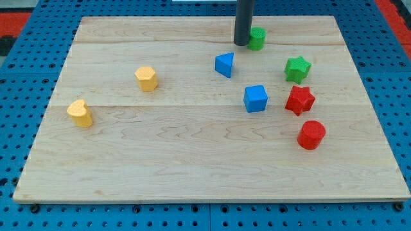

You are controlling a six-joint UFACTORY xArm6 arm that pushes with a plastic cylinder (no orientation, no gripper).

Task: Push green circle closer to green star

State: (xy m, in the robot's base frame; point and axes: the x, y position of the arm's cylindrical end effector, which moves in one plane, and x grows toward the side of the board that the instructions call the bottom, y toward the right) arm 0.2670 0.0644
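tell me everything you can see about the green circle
The green circle is a small, stubby round block, bright green with a matte, plastic look, standing flat on the wooden board near the view's top edge. My tip sits right against its left side, partly hiding it. The green star lies apart from it, toward the view's lower right. No other block touches it.

Tip (242, 44) touching green circle (257, 38) on its left side, green star (297, 68) down to the view's right, apart
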